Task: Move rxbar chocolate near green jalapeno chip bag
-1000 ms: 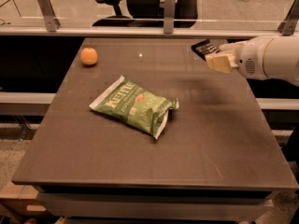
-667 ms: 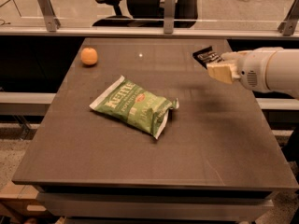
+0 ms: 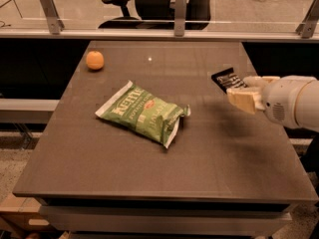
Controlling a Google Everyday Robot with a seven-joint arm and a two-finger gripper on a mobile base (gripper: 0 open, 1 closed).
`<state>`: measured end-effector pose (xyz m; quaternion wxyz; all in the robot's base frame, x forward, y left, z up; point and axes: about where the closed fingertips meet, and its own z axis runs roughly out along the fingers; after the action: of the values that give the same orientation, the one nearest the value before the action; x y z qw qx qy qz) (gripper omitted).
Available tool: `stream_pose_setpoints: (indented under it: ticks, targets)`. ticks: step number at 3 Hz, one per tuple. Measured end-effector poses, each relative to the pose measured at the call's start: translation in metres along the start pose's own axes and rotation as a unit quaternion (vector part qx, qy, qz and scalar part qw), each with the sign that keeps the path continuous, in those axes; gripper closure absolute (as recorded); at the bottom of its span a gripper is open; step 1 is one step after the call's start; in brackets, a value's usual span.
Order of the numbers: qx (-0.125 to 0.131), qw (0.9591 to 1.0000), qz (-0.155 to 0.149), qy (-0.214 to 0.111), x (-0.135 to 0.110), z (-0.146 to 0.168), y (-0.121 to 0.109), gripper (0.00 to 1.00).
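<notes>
- Gripper [image 3: 240,88]: at the right side of the table, its pale fingers [image 3: 245,101] clamped on one end of the rxbar chocolate [image 3: 227,78]. The white, rounded arm segment [image 3: 294,102] enters from the right edge of the view.
- Rxbar chocolate: a small black bar with pale lettering, sticking out of the gripper toward the upper left. It is held above the tabletop, with a soft shadow on the surface beneath and to its left. It is well apart from the green jalapeno chip bag [image 3: 144,112], to that bag's right.
- Change from one second ago: the gripper and the bar have moved together from near the far right part of the table toward the camera, and the arm now sits lower in the view. The bar's tilt in the fingers is about the same.
- Green jalapeno chip bag: lies flat and crinkled near the table's middle, set diagonally, in the same place as before.
- Orange [image 3: 94,60]: rests near the far left corner of the table [image 3: 149,183], unmoved.
- Background: an office chair [image 3: 149,4] stands behind the glass partition.
</notes>
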<state>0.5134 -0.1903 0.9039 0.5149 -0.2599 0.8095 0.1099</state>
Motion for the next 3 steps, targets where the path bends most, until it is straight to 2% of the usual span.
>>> stream_pose_setpoints:
  ticks: [1, 3]
  targets:
    - [0.002, 0.9999, -0.001, 0.014, 0.017, -0.023, 0.009, 1.00]
    - [-0.028, 0.9990, -0.013, 0.032, 0.042, -0.037, 0.042, 1.00]
